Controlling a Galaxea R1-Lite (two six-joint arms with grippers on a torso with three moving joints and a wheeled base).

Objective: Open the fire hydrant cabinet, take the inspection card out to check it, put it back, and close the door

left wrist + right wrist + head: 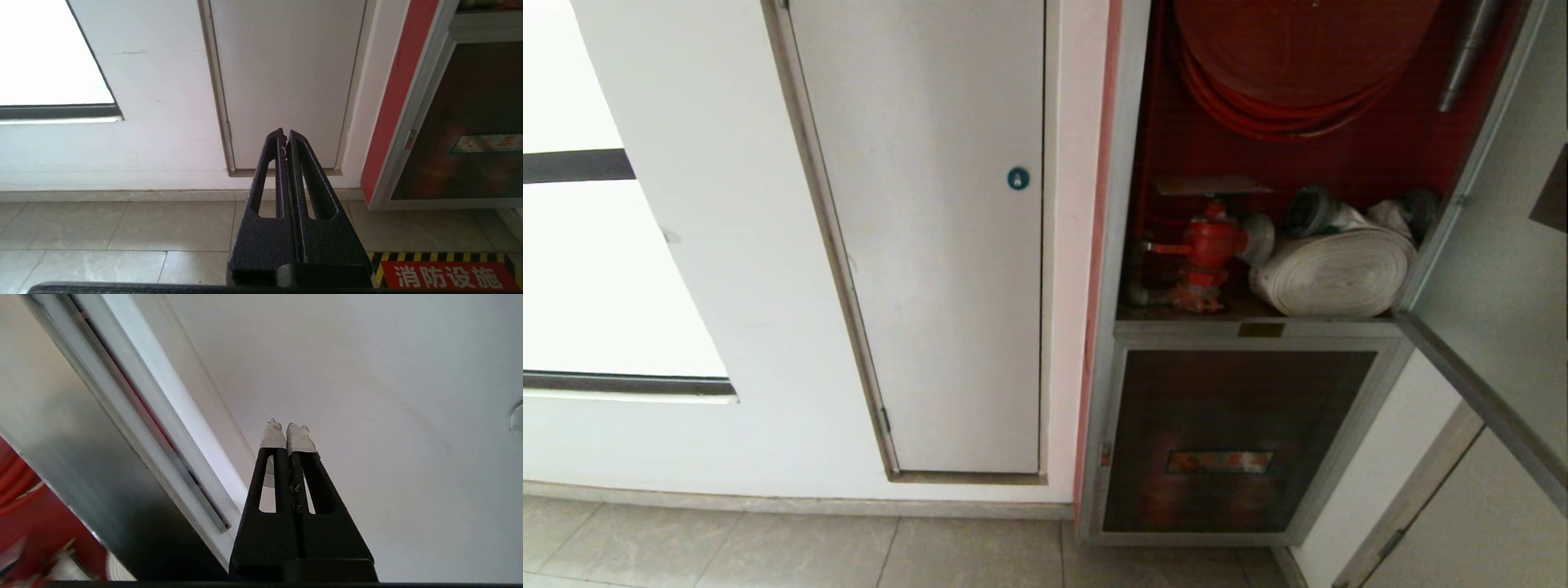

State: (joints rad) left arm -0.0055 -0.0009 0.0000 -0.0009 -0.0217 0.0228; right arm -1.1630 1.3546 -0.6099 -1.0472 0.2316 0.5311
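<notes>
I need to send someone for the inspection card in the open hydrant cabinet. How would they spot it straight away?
Start at the fire hydrant cabinet, its red inside under the coiled hose reel. The inspection card lies flat on top of the red valve, left of the white rolled hose. It is the only thin tan-brown rectangle there.

The fire hydrant cabinet (1405, 147) stands open, its door (1494, 269) swung out to the right, the inspection card (1213, 185) lying flat atop the red valve (1209, 245) beside the white rolled hose (1339, 273).
</notes>
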